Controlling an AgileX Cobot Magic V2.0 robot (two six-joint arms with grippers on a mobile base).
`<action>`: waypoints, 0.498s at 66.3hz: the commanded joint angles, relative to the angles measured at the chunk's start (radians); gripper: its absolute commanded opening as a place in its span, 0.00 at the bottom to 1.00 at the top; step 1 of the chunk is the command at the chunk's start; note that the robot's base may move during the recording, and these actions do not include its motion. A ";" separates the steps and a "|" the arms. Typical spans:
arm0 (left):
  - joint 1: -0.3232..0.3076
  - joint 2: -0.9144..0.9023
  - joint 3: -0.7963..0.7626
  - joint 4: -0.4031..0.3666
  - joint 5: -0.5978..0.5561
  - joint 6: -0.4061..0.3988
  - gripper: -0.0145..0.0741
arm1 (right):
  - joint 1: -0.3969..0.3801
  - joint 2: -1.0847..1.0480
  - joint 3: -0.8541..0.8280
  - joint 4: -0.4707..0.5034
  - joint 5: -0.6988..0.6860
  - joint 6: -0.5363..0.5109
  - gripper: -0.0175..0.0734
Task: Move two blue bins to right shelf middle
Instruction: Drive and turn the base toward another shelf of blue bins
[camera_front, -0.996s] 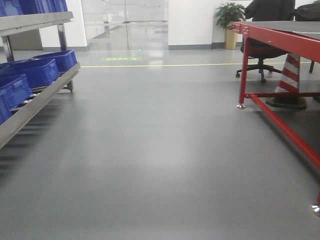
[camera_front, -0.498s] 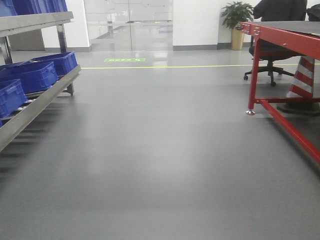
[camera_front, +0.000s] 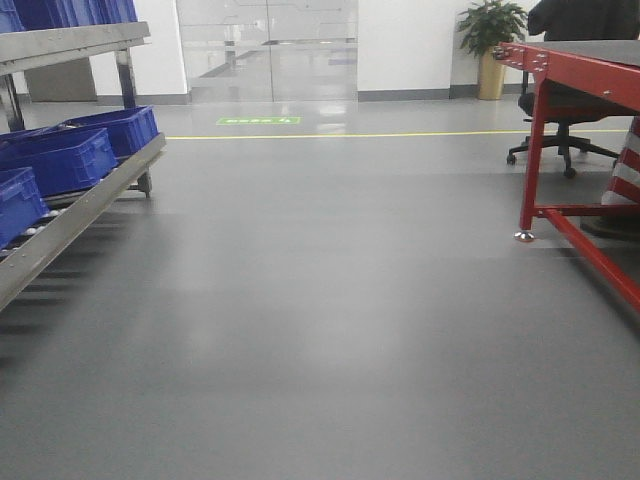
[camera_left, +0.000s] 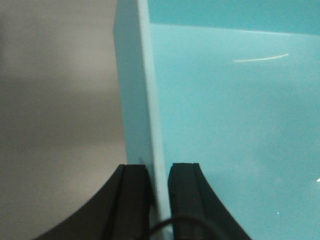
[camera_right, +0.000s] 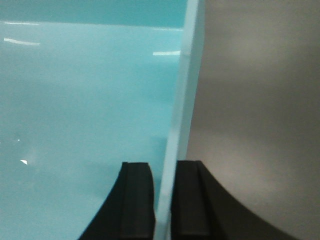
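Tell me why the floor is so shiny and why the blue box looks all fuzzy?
Front view: the grey floor mirrors light as pale patches, brightest by the glass doors. Left wrist view: the blue bin is very close and blurry, with one thin white glare streak. Right wrist view: same blur, more streaks.

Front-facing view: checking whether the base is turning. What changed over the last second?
The red table, potted plant and green floor marking slid right in frame; the striped cone is nearly cut off. That suggests the base veering left. The rack of dark blue crates stays at left. Now the left gripper and right gripper clamp the cyan bin; no earlier wrist pictures.
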 joint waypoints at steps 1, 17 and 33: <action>0.007 -0.014 -0.009 0.042 -0.048 0.008 0.04 | -0.010 -0.019 -0.011 -0.039 -0.042 -0.019 0.02; 0.007 -0.014 -0.009 0.042 -0.048 0.008 0.04 | -0.010 -0.019 -0.011 -0.039 -0.057 -0.019 0.02; 0.007 -0.014 -0.009 0.042 -0.048 0.008 0.04 | -0.010 -0.019 -0.011 -0.039 -0.059 -0.019 0.02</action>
